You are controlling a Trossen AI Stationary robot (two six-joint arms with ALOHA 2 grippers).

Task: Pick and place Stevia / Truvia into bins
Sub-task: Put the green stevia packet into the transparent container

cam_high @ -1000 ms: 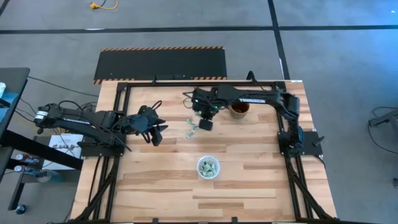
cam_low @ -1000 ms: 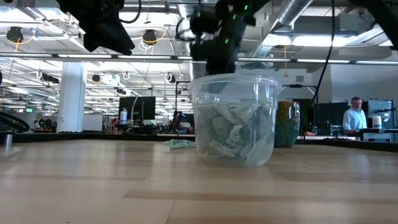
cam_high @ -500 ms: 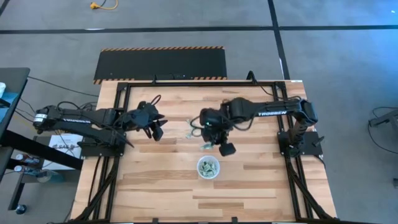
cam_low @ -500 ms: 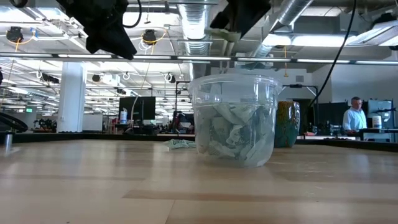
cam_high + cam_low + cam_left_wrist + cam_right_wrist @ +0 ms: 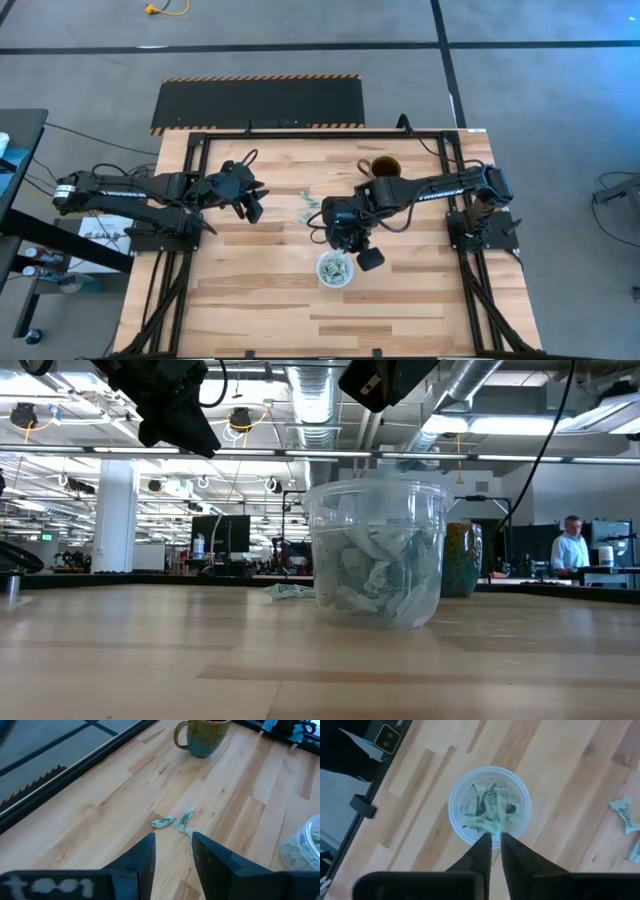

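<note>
The bin, a clear round cup, stands on its base near the table's middle and holds several pale green Stevia sachets. My right gripper hovers above the cup's right rim and points steeply down. Its fingers stand a narrow gap apart, and I see no sachet between them. Loose sachets lie flat on the wood beyond the cup. My left gripper is open and holds nothing. It hangs over the left part of the table and faces those sachets.
A brown-green handled mug stands at the far right of the middle. A black frame rail runs along the table's far edge. In the low view a person stands in the room behind.
My right gripper has swung from over the loose sachets toward the table's near edge until it came above the cup, rising and rolling on the way. Half a second ago a pale sachet hung under it. The low view now shows none there.
</note>
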